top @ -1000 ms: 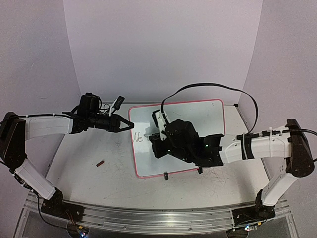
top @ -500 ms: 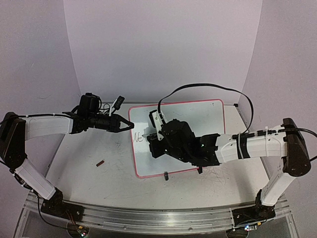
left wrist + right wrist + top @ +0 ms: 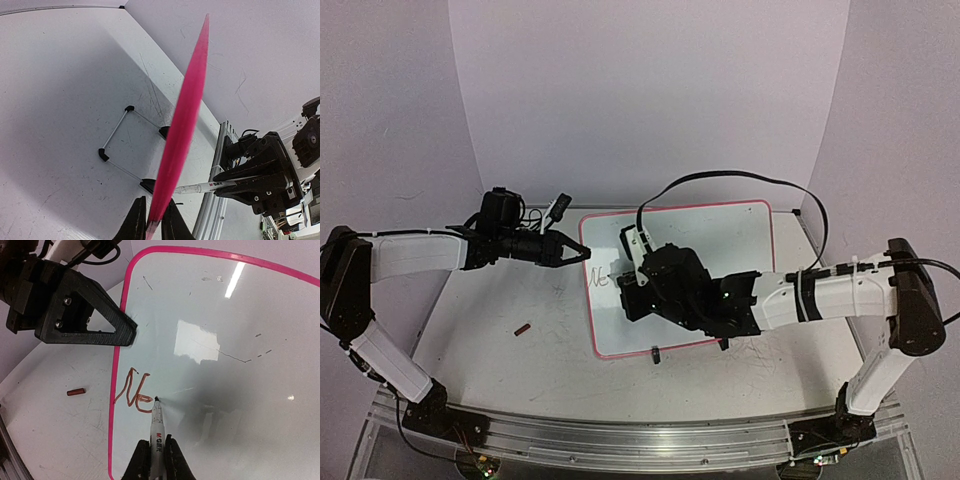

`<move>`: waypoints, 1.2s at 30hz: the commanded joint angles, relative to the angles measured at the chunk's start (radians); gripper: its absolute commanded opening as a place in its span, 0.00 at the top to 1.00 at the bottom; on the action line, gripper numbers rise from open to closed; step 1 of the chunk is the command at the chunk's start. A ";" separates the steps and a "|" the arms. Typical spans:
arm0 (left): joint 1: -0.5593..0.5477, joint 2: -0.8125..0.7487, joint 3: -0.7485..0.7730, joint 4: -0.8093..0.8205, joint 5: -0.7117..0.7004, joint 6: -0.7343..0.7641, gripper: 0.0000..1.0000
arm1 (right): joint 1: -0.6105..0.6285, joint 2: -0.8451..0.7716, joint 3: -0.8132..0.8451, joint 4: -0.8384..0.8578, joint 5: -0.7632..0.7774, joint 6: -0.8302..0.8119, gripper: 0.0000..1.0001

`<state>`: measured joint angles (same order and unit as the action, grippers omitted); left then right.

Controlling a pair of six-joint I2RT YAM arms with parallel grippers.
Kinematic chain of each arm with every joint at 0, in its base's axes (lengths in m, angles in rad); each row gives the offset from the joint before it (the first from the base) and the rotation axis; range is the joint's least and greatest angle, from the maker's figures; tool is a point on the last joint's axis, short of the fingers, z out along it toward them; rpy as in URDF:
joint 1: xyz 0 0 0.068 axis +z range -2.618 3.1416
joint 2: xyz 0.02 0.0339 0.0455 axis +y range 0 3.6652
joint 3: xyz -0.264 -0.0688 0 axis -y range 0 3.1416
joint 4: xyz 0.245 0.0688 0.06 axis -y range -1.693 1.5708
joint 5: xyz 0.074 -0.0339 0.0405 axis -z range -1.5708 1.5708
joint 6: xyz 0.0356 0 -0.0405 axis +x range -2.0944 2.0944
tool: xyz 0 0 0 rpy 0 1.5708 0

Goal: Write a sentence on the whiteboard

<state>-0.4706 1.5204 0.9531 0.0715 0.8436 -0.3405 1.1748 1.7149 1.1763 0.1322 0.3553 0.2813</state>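
The right tool [image 3: 156, 452] squeezes a marker [image 3: 158, 427], tip on the whiteboard [image 3: 225, 300] beside the sentence [image 3: 134, 392] "Ne", and the left tool [image 3: 153, 222] squeezes the board's pink rim [image 3: 185, 100].

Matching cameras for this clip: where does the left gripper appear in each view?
Top external: left gripper left of centre, at the whiteboard's left edge.
Left wrist: bottom centre, its fingers either side of the pink rim.
Right wrist: upper left, black, tip at the rim.
Shared landmark: the whiteboard's pink rim.
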 commanded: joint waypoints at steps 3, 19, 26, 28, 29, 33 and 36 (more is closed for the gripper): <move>-0.006 0.000 0.005 0.028 0.029 -0.001 0.89 | -0.003 -0.006 0.016 -0.047 0.041 0.022 1.00; -0.007 0.000 0.003 0.028 0.027 0.000 0.89 | 0.002 -0.025 -0.031 -0.057 0.031 0.061 1.00; -0.007 0.001 0.003 0.027 0.029 0.000 0.89 | 0.007 -0.032 -0.042 -0.060 0.033 0.072 1.00; -0.006 0.001 0.003 0.028 0.029 0.000 0.89 | 0.006 -0.029 -0.042 -0.060 0.035 0.073 1.00; -0.006 0.001 0.003 0.027 0.028 0.000 0.89 | 0.007 -0.028 -0.037 -0.060 0.038 0.071 1.00; -0.006 0.002 0.004 0.027 0.029 0.000 0.89 | 0.006 -0.023 -0.018 -0.056 0.060 0.065 1.00; -0.007 -0.001 0.003 0.028 0.027 0.000 0.89 | 0.007 -0.023 -0.003 -0.042 0.074 0.053 1.00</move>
<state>-0.4706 1.5219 0.9531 0.0719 0.8429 -0.3401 1.1881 1.7096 1.1481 0.1104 0.3590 0.3421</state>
